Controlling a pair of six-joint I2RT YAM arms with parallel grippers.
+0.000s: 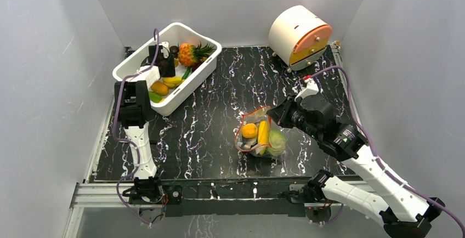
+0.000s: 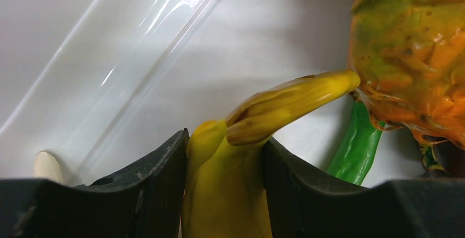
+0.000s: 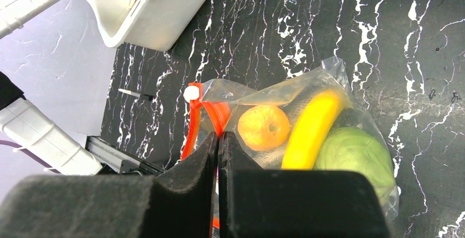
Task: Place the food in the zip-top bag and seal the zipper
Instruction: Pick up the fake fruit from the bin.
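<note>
My left gripper (image 2: 225, 139) reaches down into the white tub (image 1: 193, 86) and is shut on a yellow banana bunch (image 2: 230, 188), with both black fingers against its sides. A pineapple (image 2: 411, 46) and a green pepper (image 2: 356, 150) lie just beyond it. The zip-top bag (image 1: 260, 135) lies mid-table and holds an orange (image 3: 263, 126), a banana (image 3: 312, 128) and a light-green round fruit (image 3: 353, 153). My right gripper (image 3: 219, 136) is shut on the bag's mouth at the red zipper (image 3: 193, 123), which stands parted in a loop.
A round white and orange device (image 1: 300, 36) stands at the back right. The tub also holds several other food pieces, among them an orange-yellow fruit (image 1: 159, 88). Grey walls close in the black marbled table (image 1: 219, 101) on three sides.
</note>
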